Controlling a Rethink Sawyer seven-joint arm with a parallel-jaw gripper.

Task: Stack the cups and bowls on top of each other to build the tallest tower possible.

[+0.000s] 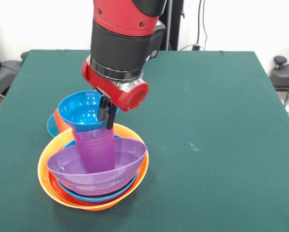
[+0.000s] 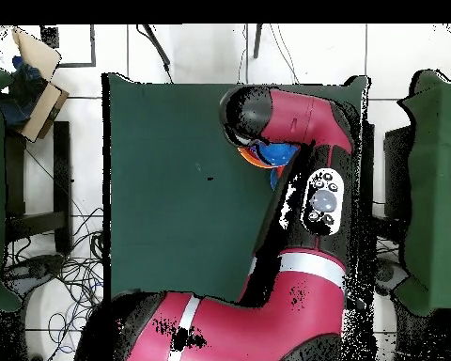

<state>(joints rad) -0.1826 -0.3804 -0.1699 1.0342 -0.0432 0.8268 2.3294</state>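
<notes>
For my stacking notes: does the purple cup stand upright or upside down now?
Upright. In the front view the purple cup is wide on top and narrows downward into the purple bowl; a blue bowl sits above it.

My arm (image 1: 122, 34) reaches straight down, wrist vertical; gripper (image 1: 106, 113) fingers pinched together on the blue bowl (image 1: 81, 110) rim.

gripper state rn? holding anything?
Gripper: jaws closed on the rim of the small blue bowl, which sits atop the upright purple cup in the tower.
</notes>
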